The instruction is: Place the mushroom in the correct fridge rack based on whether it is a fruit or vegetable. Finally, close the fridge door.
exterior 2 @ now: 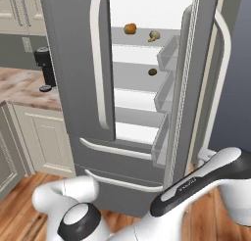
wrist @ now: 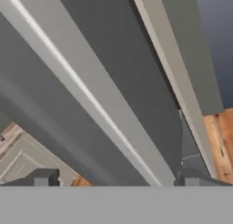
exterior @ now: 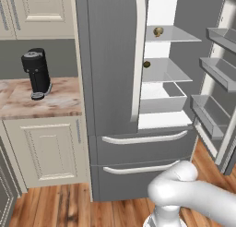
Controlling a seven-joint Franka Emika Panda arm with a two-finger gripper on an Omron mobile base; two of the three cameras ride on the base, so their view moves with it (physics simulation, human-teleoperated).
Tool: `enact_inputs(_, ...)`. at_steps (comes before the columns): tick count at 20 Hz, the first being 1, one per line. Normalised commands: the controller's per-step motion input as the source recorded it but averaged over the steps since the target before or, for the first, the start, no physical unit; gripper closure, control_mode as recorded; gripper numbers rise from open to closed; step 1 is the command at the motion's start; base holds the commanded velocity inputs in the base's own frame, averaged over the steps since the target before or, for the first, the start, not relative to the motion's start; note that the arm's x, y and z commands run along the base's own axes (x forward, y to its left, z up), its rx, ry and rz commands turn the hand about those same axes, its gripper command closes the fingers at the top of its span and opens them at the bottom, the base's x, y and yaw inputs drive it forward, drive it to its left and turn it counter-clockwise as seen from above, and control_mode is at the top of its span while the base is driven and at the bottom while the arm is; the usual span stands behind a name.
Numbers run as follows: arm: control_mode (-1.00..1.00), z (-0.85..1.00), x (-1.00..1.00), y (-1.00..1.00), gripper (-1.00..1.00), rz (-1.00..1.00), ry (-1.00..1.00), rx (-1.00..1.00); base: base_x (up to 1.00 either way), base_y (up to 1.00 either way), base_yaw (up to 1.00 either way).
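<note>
The mushroom [exterior 2: 154, 36] already sits on the top fridge rack [exterior 2: 147, 39], the hand [wrist: 116, 180] is open and empty, and the fridge door [exterior 2: 196, 78] at the right of the frame still needs shutting

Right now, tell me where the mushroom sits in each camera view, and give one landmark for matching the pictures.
Left base view: mushroom on the fridge rack, just right of the closed door's edge.
Right base view: mushroom on the same top shelf, right of the orange-brown round item.
Hand view: not in it.
Shared landmark: the small dark ball one shelf below.
</note>
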Motion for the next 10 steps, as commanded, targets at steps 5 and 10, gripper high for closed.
enact_inputs(5,-1.00,-0.15,0.25,-0.58,-1.00,0.00,0.00,0.03,0.00,0.00,0.00)
enact_inputs(10,-1.00,-0.07,0.44,-0.39,-1.00,0.00,0.00,0.01,0.00,0.00,0.00)
